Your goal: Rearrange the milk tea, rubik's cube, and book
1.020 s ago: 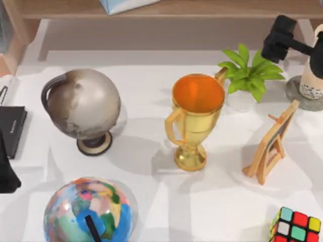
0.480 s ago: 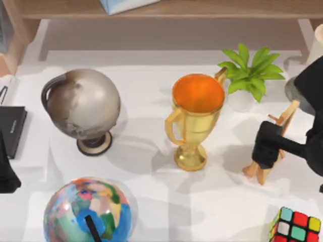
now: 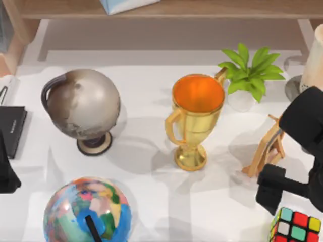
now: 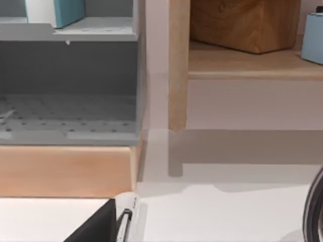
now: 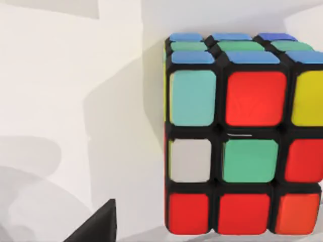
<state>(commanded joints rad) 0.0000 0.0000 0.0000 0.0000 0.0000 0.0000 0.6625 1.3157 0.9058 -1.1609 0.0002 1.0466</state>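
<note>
The rubik's cube sits at the desk's near right corner, and the right tool hangs just beside it, above and to its left. That tool is open. Going by size, the risks I would watch: the dark arm behind the tool crowds the wooden easel, so a sweep could tip it. The milk tea stands on its grey coaster at the far right edge, near the arm. Smallest, the cube itself: a tool coming down off-centre could nudge it off the desk. The left tool stays parked at the left edge.
</note>
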